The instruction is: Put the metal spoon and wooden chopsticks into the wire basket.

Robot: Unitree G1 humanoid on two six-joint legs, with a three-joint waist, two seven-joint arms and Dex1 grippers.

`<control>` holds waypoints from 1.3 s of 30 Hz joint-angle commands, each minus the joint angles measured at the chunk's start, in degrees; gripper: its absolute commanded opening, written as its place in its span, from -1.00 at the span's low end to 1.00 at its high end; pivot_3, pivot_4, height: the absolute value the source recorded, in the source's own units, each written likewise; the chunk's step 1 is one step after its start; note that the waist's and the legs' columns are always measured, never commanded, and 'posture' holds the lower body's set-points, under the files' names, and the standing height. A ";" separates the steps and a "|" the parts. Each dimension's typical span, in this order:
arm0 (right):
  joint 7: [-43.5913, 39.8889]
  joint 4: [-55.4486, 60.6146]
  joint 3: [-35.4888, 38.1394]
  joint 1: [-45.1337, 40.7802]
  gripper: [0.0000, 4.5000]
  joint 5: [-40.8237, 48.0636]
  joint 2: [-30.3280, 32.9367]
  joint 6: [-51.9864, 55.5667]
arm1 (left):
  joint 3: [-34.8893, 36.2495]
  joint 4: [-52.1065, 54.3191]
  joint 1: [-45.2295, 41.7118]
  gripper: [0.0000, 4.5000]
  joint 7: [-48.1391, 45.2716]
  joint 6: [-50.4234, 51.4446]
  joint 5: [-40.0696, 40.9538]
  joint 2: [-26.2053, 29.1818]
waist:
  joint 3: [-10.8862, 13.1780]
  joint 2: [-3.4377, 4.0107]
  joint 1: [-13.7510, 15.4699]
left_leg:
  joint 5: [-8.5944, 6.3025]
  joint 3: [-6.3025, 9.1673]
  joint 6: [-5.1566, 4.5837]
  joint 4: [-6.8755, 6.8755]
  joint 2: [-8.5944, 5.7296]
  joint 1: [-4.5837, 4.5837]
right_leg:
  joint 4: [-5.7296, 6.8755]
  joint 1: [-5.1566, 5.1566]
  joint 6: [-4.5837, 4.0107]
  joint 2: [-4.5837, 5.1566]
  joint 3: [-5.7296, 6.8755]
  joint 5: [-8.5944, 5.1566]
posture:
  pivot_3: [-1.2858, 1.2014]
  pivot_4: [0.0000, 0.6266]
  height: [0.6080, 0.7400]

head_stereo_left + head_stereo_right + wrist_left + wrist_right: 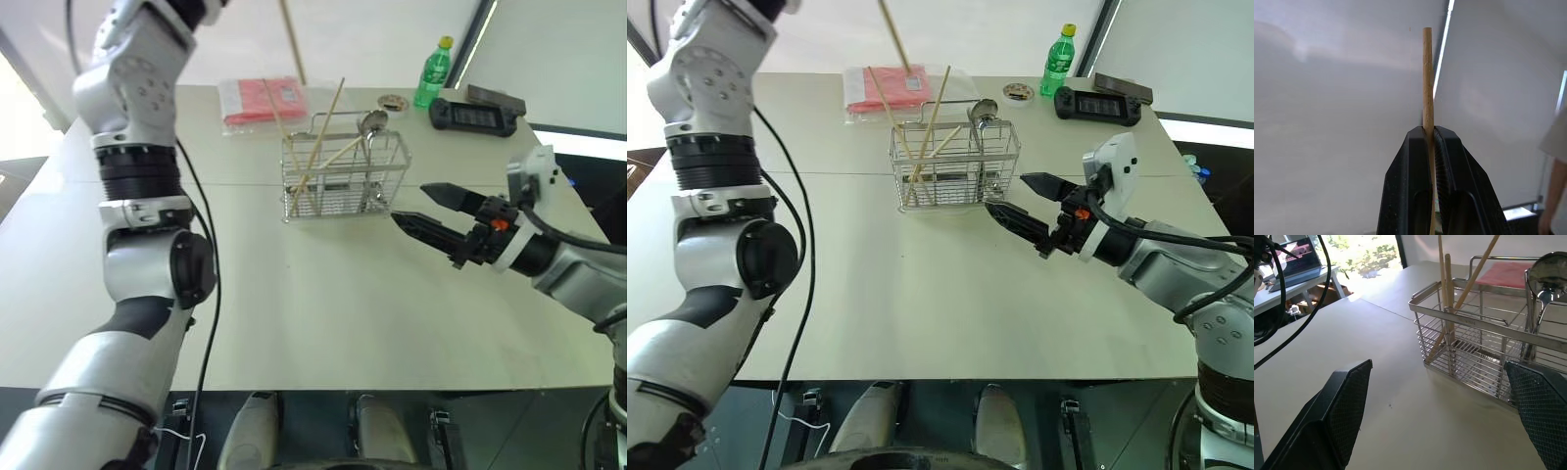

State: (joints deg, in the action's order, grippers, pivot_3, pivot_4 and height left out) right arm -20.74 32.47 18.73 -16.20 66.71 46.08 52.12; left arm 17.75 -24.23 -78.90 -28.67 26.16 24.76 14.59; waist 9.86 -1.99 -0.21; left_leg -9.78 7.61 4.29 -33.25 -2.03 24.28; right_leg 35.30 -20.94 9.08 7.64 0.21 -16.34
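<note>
The left gripper (1430,139) pinches one wooden chopstick (1427,83) high above the wire basket (345,176), where the spoon (372,121) already stands. Bring it down upright over the left compartment. The right gripper (431,208) waits beside, jaws wide, empty.
</note>
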 commanded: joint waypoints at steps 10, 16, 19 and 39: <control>2.67 3.81 4.26 2.64 1.00 2.38 0.23 -1.55 | -9.30 7.76 8.10 -0.97 -6.30 -0.59 -0.97 1.82 | -0.01 0.04 -0.52 | 0.00 0.00 -0.02 -0.01 0.00 -0.06 | 0.08 0.02 0.00 0.00 -0.02 0.00 | 0.03 -0.52 0.70; 2.99 3.63 4.11 2.50 1.00 2.48 0.13 -1.69 | -11.50 12.64 13.26 -0.97 -5.90 1.63 -0.87 1.58 | -0.02 0.06 -0.39 | 0.00 0.01 -0.03 -0.01 0.00 -0.11 | 0.01 0.13 0.00 0.01 -0.01 0.00 | 0.03 -0.52 0.70; 2.83 3.18 3.76 2.02 1.00 2.39 0.31 -1.68 | -12.91 15.17 16.45 -0.97 -5.33 2.76 -1.10 1.20 | -0.02 0.06 -0.42 | 0.00 0.02 -0.03 -0.01 0.00 -0.14 | 0.03 0.14 -0.01 0.00 -0.02 0.00 | 0.03 -0.52 0.70; 1.27 1.22 2.49 -0.15 1.00 1.56 0.70 -1.21 | -14.15 19.24 24.29 0.30 -2.70 2.53 -2.73 1.43 | -0.02 0.06 -0.40 | 0.00 0.02 -0.03 -0.02 0.00 -0.13 | 0.01 0.14 -0.02 0.00 -0.02 -0.01 | 0.03 -0.52 0.70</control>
State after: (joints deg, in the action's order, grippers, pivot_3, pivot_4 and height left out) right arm -19.09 33.41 20.58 -15.25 68.22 46.13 51.93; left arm 1.62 -7.62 -52.37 -31.95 29.40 20.83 16.03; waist 9.84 -1.93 -0.60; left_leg -9.79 7.63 4.26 -33.26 -2.04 24.15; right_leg 35.32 -20.80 9.06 7.64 0.19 -16.34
